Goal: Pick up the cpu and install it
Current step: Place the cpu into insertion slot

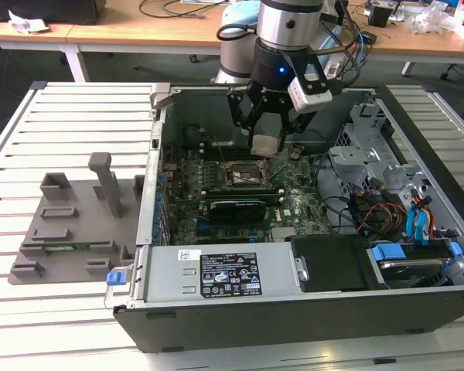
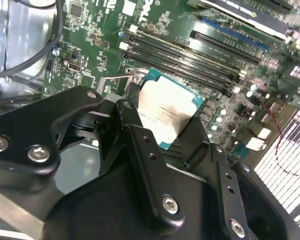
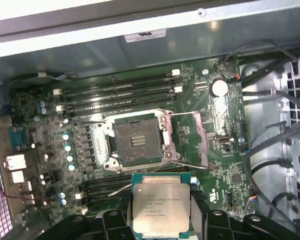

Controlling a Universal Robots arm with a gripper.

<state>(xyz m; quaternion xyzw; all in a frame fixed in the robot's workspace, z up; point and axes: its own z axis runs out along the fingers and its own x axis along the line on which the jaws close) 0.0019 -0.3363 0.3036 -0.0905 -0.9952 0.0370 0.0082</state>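
Pickup done: tool pinches the cpu by its edges, hanging above the motherboard inside the open case; socket sits open and empty, cpu not yet seated

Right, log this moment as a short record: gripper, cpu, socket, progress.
gripper: shut on the cpu, inside the open computer case
cpu: metal top plate visible in both wrist views, held over the motherboard
socket: empty, with its retention frame swung open
progress: cpu picked up, not yet seated in the socket
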